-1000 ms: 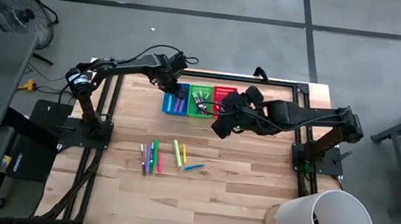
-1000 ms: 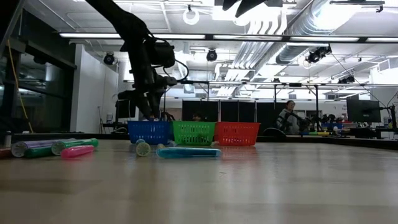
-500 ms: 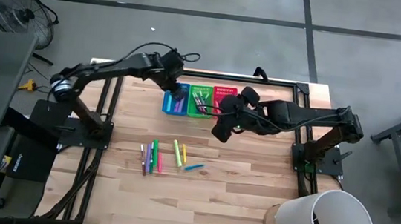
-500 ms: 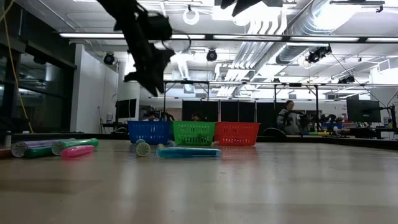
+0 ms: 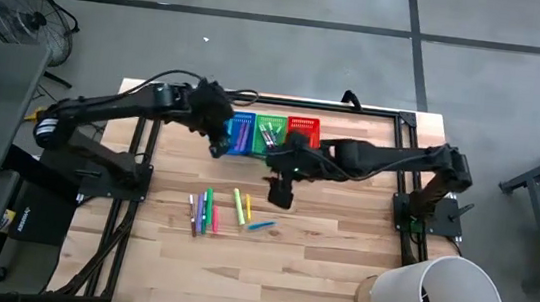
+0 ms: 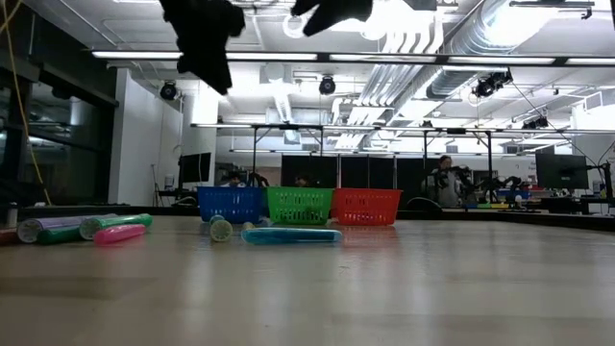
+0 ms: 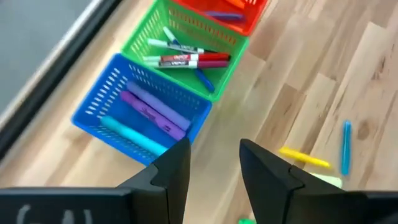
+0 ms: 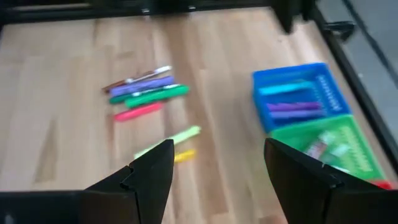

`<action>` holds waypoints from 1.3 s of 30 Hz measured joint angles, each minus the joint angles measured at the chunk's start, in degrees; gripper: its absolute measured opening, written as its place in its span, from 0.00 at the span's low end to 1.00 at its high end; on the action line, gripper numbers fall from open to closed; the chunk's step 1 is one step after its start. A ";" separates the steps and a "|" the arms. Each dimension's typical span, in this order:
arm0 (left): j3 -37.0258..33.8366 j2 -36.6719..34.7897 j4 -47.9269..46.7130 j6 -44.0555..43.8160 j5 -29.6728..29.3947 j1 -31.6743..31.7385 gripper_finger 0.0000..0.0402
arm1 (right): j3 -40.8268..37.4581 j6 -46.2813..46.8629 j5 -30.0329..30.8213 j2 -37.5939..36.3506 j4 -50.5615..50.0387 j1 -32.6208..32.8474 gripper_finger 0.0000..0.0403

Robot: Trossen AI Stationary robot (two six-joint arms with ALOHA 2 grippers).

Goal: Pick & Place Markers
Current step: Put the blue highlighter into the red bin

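- While both arms are held above the wooden table, the left gripper is seen with fingers parted and nothing between them, raised beside the blue basket.
- Held more widely spread and empty, the right gripper is poised over bare wood in front of the green basket, near the loose markers.
- Green, pink, purple, yellow and blue markers are laid in a scattered row at mid-table; more are lodged in the blue and green baskets, and a few in the red basket.
- Compared with a second earlier, the left gripper has been lifted away from the blue basket, and the right gripper has been swung from the red basket toward the loose markers.
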 joint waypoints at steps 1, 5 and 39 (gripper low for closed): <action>0.01 -0.98 -0.70 0.00 -1.25 -0.65 0.34 | 0.00 -0.03 -0.83 0.65 0.66 0.04 0.59; 0.05 -4.93 -1.93 0.12 -4.04 -2.25 0.34 | 0.00 -0.57 -4.27 2.95 2.07 0.00 0.59; -30.41 -40.72 7.39 -14.36 0.67 -7.45 0.34 | 0.09 -16.25 -14.35 23.15 0.66 4.37 0.59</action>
